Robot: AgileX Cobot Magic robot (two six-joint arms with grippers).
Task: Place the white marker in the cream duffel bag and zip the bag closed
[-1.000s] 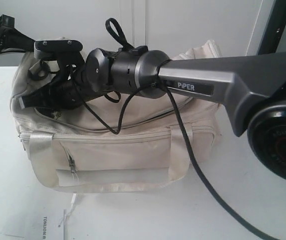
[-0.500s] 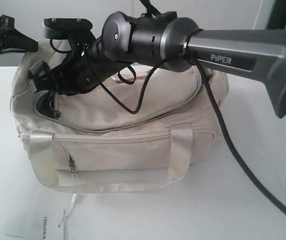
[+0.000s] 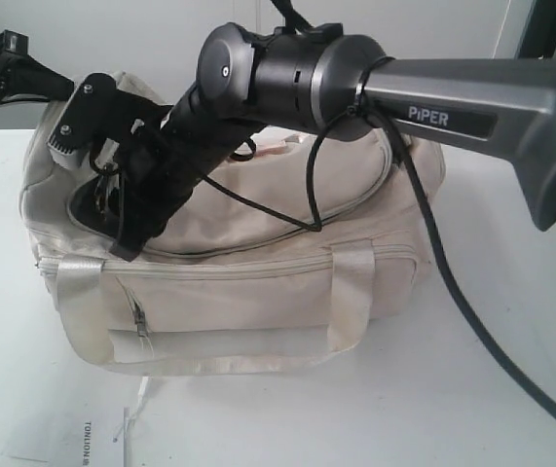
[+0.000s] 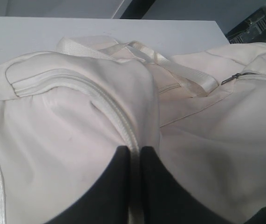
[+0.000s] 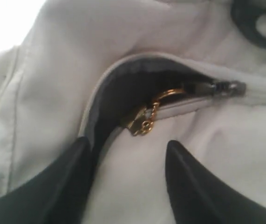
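The cream duffel bag [image 3: 258, 292] sits on the white table [image 3: 511, 321], its top zip partly undone at the left end. My right gripper [image 5: 129, 147] is open and points down over that dark opening [image 5: 133, 88]. The gold charm [image 5: 144, 122] hangs at the opening's lip just ahead of the fingertips, touching neither. The zip slider [image 5: 226, 87] lies further along. My left gripper [image 4: 135, 150] is shut on the bag's zip seam [image 4: 100, 100] at the bag's end. In the exterior view the right gripper [image 3: 127, 238] reaches across to the bag's left end. The white marker is not visible in any view.
The right arm [image 3: 433, 107] spans the top of the bag, and its black cable [image 3: 433, 253] hangs down past the bag's right side. A printed paper label [image 3: 88, 438] lies on the table in front. The front pocket's zip pull [image 3: 139, 321] hangs at the left.
The right arm rose, then its wrist tipped down, so the gripper now points into the bag's left-end opening. The bag and the left arm have stayed put.
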